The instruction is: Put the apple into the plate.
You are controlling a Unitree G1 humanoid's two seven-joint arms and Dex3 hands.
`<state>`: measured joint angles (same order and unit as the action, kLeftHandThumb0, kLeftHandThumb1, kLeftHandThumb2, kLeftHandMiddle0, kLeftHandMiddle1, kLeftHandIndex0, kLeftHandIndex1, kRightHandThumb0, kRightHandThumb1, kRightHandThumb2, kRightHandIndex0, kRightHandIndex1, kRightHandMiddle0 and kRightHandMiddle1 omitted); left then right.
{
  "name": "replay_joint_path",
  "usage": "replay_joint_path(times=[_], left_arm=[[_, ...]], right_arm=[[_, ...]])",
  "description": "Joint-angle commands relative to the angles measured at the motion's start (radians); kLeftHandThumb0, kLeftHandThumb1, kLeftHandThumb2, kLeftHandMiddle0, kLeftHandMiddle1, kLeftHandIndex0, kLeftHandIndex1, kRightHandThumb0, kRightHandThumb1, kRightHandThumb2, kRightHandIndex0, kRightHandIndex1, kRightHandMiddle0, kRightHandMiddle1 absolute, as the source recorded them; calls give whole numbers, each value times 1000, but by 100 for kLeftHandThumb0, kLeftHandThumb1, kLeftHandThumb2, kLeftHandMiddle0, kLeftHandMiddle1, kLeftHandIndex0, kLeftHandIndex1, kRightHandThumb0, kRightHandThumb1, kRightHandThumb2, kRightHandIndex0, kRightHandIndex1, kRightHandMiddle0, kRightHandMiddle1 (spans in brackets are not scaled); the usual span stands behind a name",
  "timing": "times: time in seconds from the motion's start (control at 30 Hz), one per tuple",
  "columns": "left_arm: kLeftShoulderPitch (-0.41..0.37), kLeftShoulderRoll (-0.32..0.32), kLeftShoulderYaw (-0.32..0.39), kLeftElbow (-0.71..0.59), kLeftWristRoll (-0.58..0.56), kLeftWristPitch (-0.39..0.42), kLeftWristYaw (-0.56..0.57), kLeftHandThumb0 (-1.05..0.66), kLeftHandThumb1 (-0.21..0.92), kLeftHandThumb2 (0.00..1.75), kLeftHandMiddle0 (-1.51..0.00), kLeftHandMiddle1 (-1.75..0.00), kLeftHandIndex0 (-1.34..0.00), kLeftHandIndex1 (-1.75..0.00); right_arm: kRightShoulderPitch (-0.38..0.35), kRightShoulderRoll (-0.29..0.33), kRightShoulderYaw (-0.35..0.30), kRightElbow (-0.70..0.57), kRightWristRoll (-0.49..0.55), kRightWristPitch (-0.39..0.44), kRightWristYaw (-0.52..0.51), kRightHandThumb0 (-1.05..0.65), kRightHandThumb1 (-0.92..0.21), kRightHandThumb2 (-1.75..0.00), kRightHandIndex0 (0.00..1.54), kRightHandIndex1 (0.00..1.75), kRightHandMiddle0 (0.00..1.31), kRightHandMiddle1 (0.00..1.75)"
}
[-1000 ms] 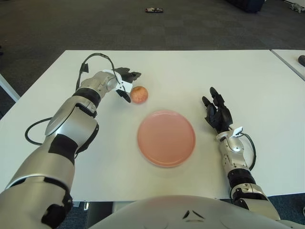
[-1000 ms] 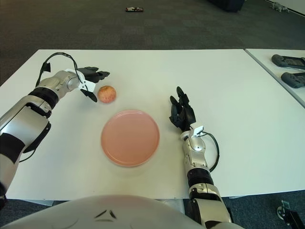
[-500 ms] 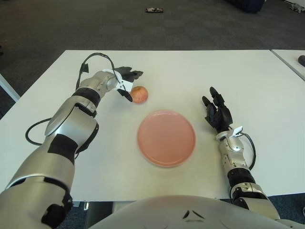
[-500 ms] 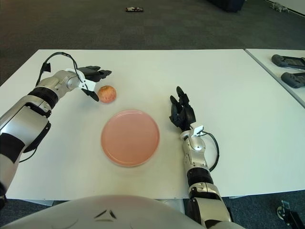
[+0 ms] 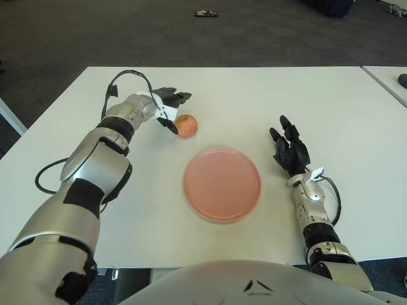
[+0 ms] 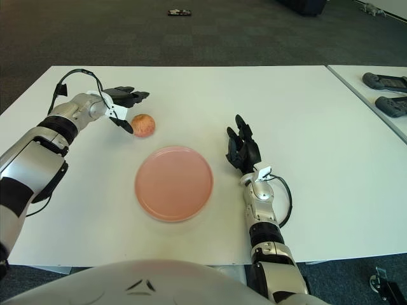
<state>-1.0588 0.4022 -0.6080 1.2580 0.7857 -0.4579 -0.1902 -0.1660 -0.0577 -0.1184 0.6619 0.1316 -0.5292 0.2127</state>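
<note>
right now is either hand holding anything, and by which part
Nothing is held. The left hand is open around the apple, fingers spread and not closed on it. The right hand shows open to the right of the pink plate.

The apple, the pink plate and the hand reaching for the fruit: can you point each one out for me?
apple [image 5: 186, 126]: left eye view, middle of its skin.
pink plate [image 5: 222, 183]: left eye view, bare centre.
left hand [image 5: 166, 108]: left eye view, middle of the hand, fingers spread beside the apple.
</note>
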Motion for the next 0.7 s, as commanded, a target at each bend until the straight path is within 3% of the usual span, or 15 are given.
replay_joint_path(times=[0.0,0.67], left_arm=[[-19,-4,4,4,-9,4,9,-105,82,1,0,0,0,0],[-9,-34,-24,18,18,45,21,-105,82,1,0,0,0,0]], right_arm=[[46,18,1,59,7,43,6,-65,-92,-70,8,0,0,16],[50,18,-14,66,9,29,16,-65,-92,-70,10,1,0,23]])
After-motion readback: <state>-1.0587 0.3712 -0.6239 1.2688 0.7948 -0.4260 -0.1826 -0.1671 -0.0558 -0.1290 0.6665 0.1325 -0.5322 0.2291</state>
